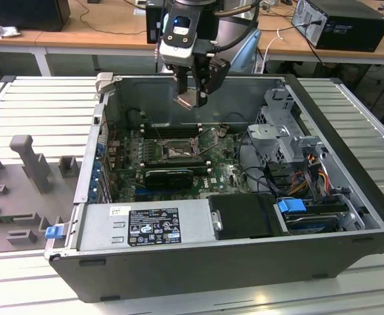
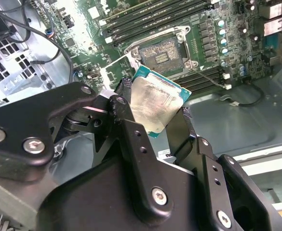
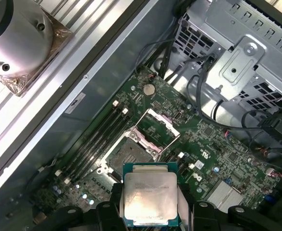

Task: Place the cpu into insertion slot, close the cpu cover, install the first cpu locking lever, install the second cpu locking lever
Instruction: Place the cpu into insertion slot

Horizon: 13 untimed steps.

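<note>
In the exterior view, a grey moulded tray lies well off to the exterior view's left of the insertion slot, outside the open computer case. My gripper hangs above that slot, well clear of it, jaws pinched narrow on the edges of the cpu — its pale face shows in both wrist views — while the cpu cover stands tipped up beside the slot, leaving the socket bare. To the exterior view's right of the slot sits the silvery drive cage.
</note>
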Available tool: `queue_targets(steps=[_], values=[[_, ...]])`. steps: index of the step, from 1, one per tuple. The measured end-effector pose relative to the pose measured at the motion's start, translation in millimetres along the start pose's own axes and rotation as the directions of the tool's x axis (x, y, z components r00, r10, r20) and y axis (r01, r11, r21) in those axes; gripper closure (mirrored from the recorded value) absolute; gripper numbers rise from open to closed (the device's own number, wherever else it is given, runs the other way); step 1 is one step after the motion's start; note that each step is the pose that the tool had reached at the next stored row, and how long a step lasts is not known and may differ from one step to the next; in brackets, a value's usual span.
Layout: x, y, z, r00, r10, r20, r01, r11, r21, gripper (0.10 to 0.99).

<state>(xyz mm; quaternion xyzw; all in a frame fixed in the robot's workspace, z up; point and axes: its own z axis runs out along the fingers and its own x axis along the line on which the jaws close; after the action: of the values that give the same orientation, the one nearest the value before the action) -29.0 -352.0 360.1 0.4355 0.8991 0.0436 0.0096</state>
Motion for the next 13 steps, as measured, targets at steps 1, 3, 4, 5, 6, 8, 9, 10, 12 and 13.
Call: queue_targets(steps=[1, 3, 4, 5, 6, 8, 9, 10, 12, 13], values=[[0.0, 0.0, 0.0, 1.0000, 0.003, 0.0003, -0.003, 1.0000, 0.000, 0.557], [0.0, 0.0, 0.1, 1.0000, 0.010, 0.0009, -0.010, 1.0000, 0.000, 0.557], [0.0, 0.0, 0.1, 0.9999, 0.012, 0.0011, -0.012, 0.9999, 0.000, 0.557], [0.0, 0.0, 0.1, 0.9999, 0.015, 0.0014, -0.015, 0.9999, 0.000, 0.557], [0.0, 0.0, 0.1, 0.9998, 0.018, 0.0016, -0.018, 0.9998, 0.000, 0.557], [0.0, 0.0, 0.2, 0.9997, 0.025, 0.0022, -0.025, 0.9997, -0.001, 0.557], [0.0, 0.0, 0.2, 0.9996, 0.028, 0.0024, -0.028, 0.9996, -0.001, 0.557], [0.0, 0.0, 0.2, 0.9994, 0.035, 0.0030, -0.035, 0.9994, -0.001, 0.557], [0.0, 0.0, 0.3, 0.9989, 0.046, 0.0040, -0.046, 0.9989, -0.001, 0.557], [0.0, 0.0, 0.3, 0.9988, 0.049, 0.0043, -0.049, 0.9988, -0.001, 0.557]])
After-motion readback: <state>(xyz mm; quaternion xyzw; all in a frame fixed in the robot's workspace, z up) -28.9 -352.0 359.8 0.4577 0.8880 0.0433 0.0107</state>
